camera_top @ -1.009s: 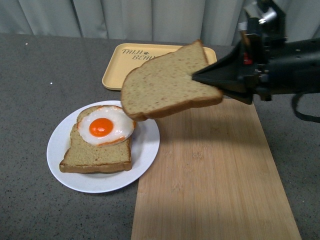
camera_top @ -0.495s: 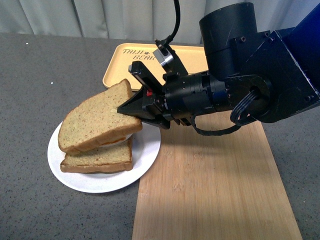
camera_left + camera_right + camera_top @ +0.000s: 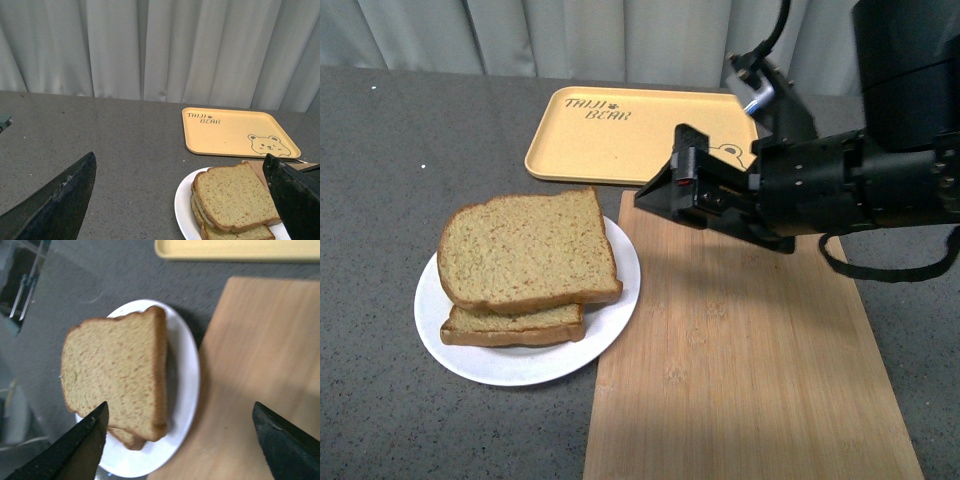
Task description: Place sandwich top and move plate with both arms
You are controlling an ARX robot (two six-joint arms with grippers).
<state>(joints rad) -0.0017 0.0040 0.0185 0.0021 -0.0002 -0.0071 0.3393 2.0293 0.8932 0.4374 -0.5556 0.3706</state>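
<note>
The sandwich top (image 3: 527,248) lies flat on the lower bread slice (image 3: 515,326), covering the egg, on the white plate (image 3: 610,300). It also shows in the left wrist view (image 3: 235,197) and the right wrist view (image 3: 117,374). My right gripper (image 3: 665,190) is open and empty, hovering above the wooden board just right of the plate, apart from the bread. My left gripper (image 3: 185,200) is open and empty, with the plate (image 3: 181,210) between its fingertips' line of sight; the left arm is out of the front view.
A wooden board (image 3: 750,370) lies right of the plate, its left edge touching the plate's rim. A yellow tray with a bear drawing (image 3: 610,135) sits behind. The table (image 3: 380,180) is grey, with curtains at the back.
My right gripper has let go of the sandwich top, which now rests flat on the lower slice. The gripper has pulled back to the right, over the board.
</note>
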